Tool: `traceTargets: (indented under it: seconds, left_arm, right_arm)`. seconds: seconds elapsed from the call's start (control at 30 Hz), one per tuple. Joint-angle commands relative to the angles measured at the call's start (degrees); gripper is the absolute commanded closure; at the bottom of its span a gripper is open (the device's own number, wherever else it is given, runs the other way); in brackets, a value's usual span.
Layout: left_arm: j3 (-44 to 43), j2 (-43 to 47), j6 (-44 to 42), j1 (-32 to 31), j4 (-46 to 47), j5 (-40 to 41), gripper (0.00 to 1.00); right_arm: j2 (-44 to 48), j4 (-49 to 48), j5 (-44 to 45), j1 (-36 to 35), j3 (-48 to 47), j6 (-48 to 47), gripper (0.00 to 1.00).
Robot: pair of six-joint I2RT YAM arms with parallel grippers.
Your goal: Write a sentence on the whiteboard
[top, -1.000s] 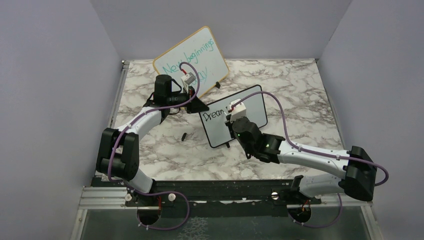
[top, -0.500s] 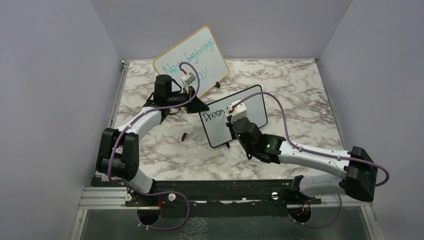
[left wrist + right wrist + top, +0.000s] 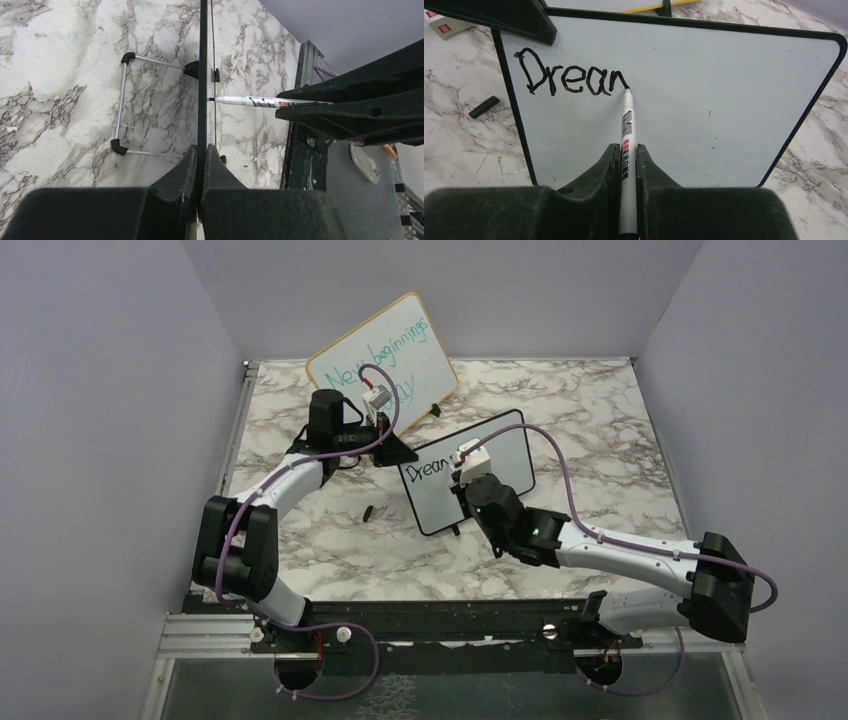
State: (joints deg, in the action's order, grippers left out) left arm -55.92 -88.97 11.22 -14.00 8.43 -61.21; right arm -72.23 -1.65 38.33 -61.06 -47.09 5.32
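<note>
Our right jaws pinch the marker (image 3: 626, 131), its tip touching the whiteboard (image 3: 724, 110) at the end of the sentence (image 3: 569, 81), which reads "Drean", the last letter looking like an m half made. The whiteboard stands tilted near the middle of the marble surface (image 3: 600, 430), just in front of the wood-framed board (image 3: 400, 340), and our left jaws are pressed onto its upper left edge to steady it. We judge the risks thus: too hard a push from the tip could rock or slide the whiteboard in that one-corner hold and warp the stroke, and the marker could twist in our grip. A small black piece (image 3: 484, 107), perhaps the cap, lies beside the whiteboard. We see no container, so nothing sits in one.
</note>
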Motion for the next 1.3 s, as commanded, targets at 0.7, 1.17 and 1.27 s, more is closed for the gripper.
traceTargets:
  seconds: [0.7,1.17,1.27]
  left_arm:
    - [-0.2,-0.3,-1.4,-0.3,-3.6,-0.8,1.0]
    - [-0.5,-0.3,-2.0,-0.3,-4.3,-0.2,1.0]
    - [-0.5,-0.3,-2.1,-0.3,-4.5,-0.2,1.0]
  right_arm:
    - [-1.7,-5.0,2.8,1.6,-2.0,-2.4,1.0]
    - [-0.4,0.1,0.8,2.1,-1.2,0.6,1.0]
    - [0.0,1.2,0.1,2.1,-0.5,1.7,1.0]
